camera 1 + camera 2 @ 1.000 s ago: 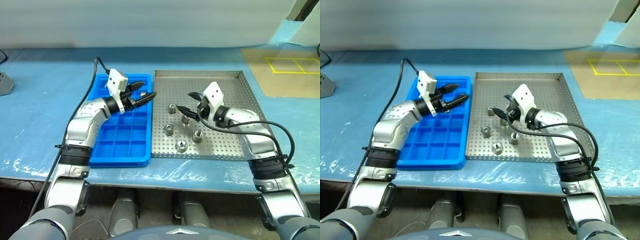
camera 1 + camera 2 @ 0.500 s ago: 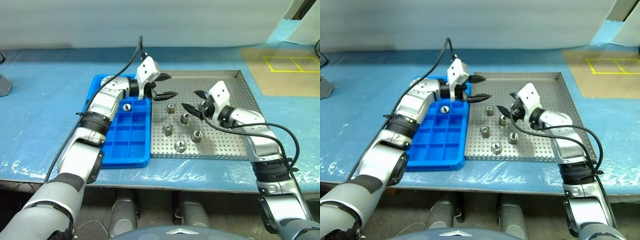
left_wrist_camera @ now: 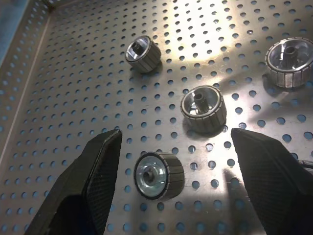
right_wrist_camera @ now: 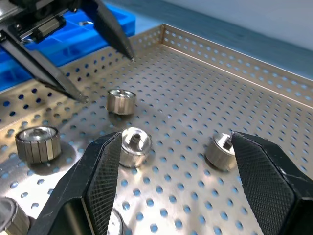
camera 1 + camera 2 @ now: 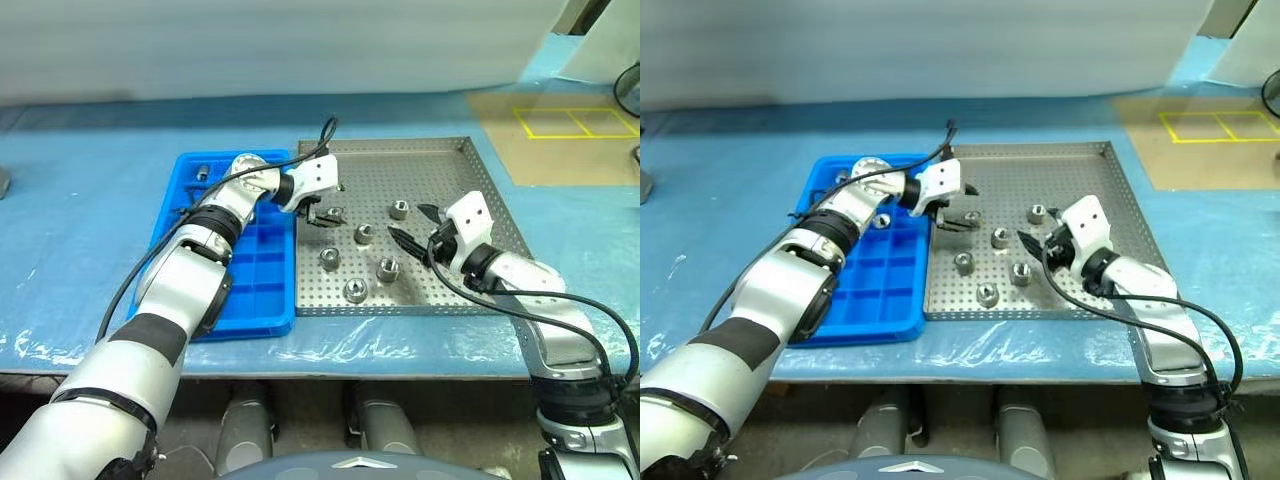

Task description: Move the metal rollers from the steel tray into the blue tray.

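Nearest, the right pincer (image 5: 412, 226) is hovering low over the near right part of the steel tray (image 5: 480, 175), its fingers spread wide and gripping nothing, probably waiting its turn. Just beyond, the metal rollers (image 5: 355, 291) are lying scattered on the perforated floor, six of them, well apart from one another. Farther in, the left pincer (image 5: 960, 207) is reaching across from the blue tray (image 5: 265, 310), jaws wide and empty, straddling one roller (image 3: 159, 175) without touching it, seemingly lining up a grasp. At least two rollers are already sitting in the blue tray's far compartments on the counter (image 5: 80, 200).
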Tool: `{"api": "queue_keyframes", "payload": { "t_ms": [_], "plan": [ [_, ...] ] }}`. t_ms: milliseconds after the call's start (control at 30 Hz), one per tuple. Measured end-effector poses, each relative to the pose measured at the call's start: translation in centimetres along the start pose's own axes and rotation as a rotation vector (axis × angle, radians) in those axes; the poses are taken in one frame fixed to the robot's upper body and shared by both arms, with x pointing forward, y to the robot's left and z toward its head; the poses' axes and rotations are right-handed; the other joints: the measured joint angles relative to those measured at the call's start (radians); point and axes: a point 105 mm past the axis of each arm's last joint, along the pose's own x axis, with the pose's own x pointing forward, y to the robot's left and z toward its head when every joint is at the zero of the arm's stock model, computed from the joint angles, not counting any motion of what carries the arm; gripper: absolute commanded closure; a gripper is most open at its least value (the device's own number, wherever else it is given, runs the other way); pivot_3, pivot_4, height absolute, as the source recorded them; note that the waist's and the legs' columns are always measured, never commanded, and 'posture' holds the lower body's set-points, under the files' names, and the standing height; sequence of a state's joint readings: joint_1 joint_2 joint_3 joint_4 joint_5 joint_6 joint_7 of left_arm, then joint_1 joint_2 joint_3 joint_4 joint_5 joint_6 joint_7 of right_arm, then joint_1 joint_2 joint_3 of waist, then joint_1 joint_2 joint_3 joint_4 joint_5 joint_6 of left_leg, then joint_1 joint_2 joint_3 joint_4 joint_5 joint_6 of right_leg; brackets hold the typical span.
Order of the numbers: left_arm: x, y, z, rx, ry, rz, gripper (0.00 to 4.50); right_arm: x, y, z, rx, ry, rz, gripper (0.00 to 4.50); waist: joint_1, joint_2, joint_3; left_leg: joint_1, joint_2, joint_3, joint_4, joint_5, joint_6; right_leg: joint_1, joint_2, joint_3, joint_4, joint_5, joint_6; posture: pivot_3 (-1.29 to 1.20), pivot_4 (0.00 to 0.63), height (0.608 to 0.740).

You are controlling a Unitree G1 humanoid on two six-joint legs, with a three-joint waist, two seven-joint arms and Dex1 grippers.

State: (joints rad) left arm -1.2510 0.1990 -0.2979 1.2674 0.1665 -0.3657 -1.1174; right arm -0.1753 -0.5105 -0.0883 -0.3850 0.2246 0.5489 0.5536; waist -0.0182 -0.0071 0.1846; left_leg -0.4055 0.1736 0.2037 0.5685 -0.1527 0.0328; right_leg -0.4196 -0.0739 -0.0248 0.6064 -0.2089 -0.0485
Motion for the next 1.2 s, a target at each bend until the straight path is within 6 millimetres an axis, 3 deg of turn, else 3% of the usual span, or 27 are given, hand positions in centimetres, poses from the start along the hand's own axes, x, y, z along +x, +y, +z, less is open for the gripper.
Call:
{"api": "queue_keyframes", "payload": {
  "t_ms": [300,700,967,1067,1167,1200],
  "plan": [
    [0.4,-0.1,-1.7,0.052,0.155,-0.004,0.73,-0.7,0.4,-0.4,0.024,0.008,-0.06,0.85,-0.052,0.0,0.0,-0.001,0.0,-0.001,0.003,-0.001,0.002,0.0,0.0,0.0,0.0,0.0,0.002,-0.61,0.15,0.74],
    [0.8,0.3,-3.7,-0.038,0.285,0.09,0.73,-0.7,0.2,-0.7,0.024,0.018,-0.085,0.85,-0.074,0.0,0.0,-0.006,-0.002,-0.001,0.007,-0.004,0.007,0.0,-0.002,-0.001,-0.003,0.001,0.002,-0.61,0.15,0.74],
    [1.0,0.2,-4.0,-0.048,0.32,0.088,0.73,-0.7,0.1,-0.8,0.018,0.019,-0.101,0.85,-0.081,0.0,0.0,-0.005,-0.002,-0.002,0.009,-0.005,0.007,0.001,-0.002,-0.001,-0.003,0.001,0.002,-0.63,0.15,0.74],
    [1.2,0.1,-4.0,-0.055,0.324,0.093,1.36,-0.7,0.0,-0.9,0.016,0.021,-0.109,0.8,-0.081,0.0,0.0,-0.005,-0.002,-0.002,0.01,-0.005,0.007,0.003,-0.002,-0.001,-0.004,0.0,0.003,-0.63,0.15,0.74],
    [1.2,0.1,-4.2,-0.045,0.337,0.095,2.31,-0.8,0.0,-1.0,0.019,0.026,-0.112,0.8,-0.084,0.0,0.0,-0.005,-0.002,-0.002,0.01,-0.005,0.007,0.003,-0.002,-0.001,-0.004,0.0,0.005,-0.63,0.15,0.74],
    [1.1,0.3,-4.2,-0.041,0.341,0.106,2.31,-0.8,0.0,-1.0,0.019,0.026,-0.113,0.8,-0.086,0.0,0.0,-0.005,-0.002,-0.002,0.01,-0.005,0.007,0.003,-0.002,-0.001,-0.004,-0.001,0.006,-0.63,0.15,0.74]
  ]
}}
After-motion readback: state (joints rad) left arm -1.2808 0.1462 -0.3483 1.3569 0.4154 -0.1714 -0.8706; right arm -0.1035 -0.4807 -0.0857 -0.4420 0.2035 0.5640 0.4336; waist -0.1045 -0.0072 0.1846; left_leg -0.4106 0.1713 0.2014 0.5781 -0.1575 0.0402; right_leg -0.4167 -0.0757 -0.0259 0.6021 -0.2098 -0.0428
